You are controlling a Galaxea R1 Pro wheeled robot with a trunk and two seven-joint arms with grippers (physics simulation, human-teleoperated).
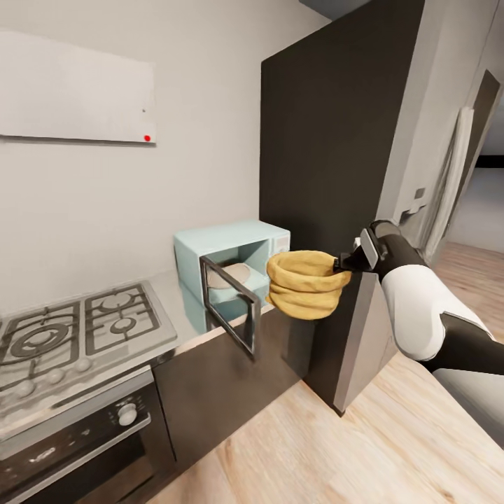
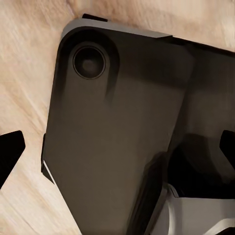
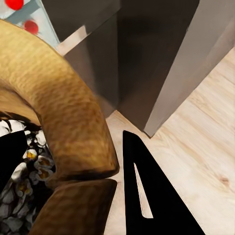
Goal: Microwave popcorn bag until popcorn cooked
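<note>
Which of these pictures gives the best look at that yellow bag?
The head view: the whole bag hangs from the right gripper in front of the open microwave. The right wrist view shows its rim and contents up close.

Pale grey countertop bearing open-doored microwave beside gas hob.

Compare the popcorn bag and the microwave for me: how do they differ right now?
The popcorn bag is mustard-yellow, soft and round; the microwave is a pale blue, hard-edged box. The bag hangs in the air, held at its rim by the right gripper; the microwave sits on the countertop. The bag is outside, in front of the microwave's opening. Both stand open: rim up, door swung out.
</note>
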